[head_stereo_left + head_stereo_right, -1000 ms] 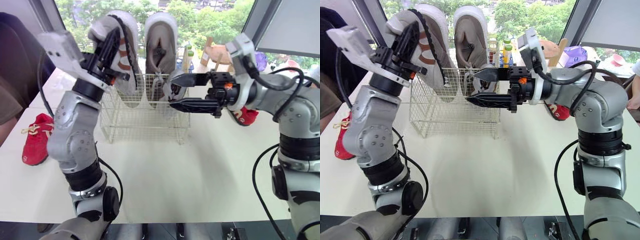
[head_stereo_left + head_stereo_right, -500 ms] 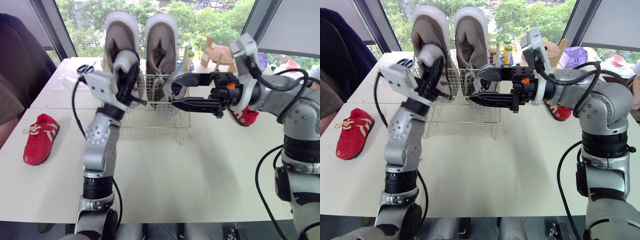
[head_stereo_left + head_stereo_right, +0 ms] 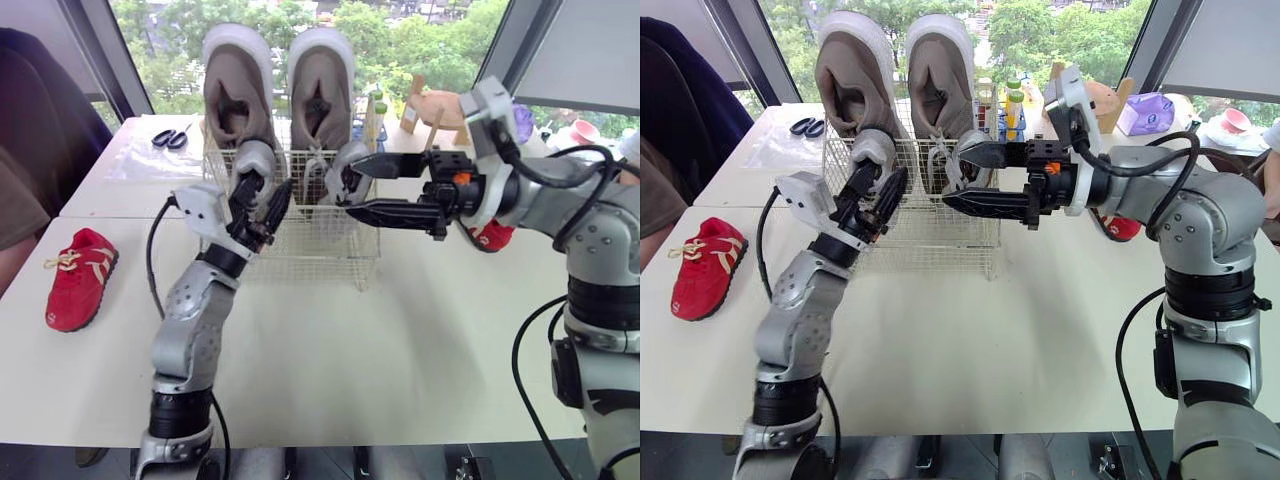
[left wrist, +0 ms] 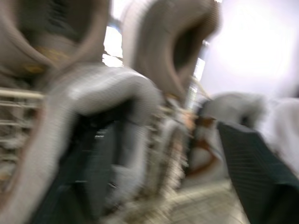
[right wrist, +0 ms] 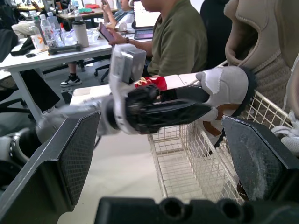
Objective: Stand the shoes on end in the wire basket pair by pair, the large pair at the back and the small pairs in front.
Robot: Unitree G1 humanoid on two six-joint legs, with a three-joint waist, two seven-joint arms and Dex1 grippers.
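A: Where is the wire basket (image 3: 320, 255)?
B: On the table (image 3: 400, 340), midway along the far edge. Two large taupe shoes stand on end along its back, one on the left (image 3: 235, 85) and one on the right (image 3: 320, 85), both rising well above the rim.

A: What is the left tool (image 3: 262, 188) doing?
B: It is raised at the basket's near left corner, fingers opening to release a small grey shoe (image 3: 252, 158). That shoe sits at rim height, in front of the left large shoe. It cannot be told whether it is inside the wires.

A: And the right tool (image 3: 350, 185)?
B: It is held level at the basket's right side with its fingers spread wide, gripping nothing. A second small grey shoe (image 3: 335, 178) with white laces stands in the basket just beyond the tips.

A: What else is on the table?
B: One red shoe (image 3: 80, 278) lies near the left edge. Another red shoe (image 3: 490, 235) lies toward the right edge, partly hidden by the right arm. Scissors (image 3: 168, 138) lie at the far left corner. A person (image 3: 30, 150) sits off the left edge.
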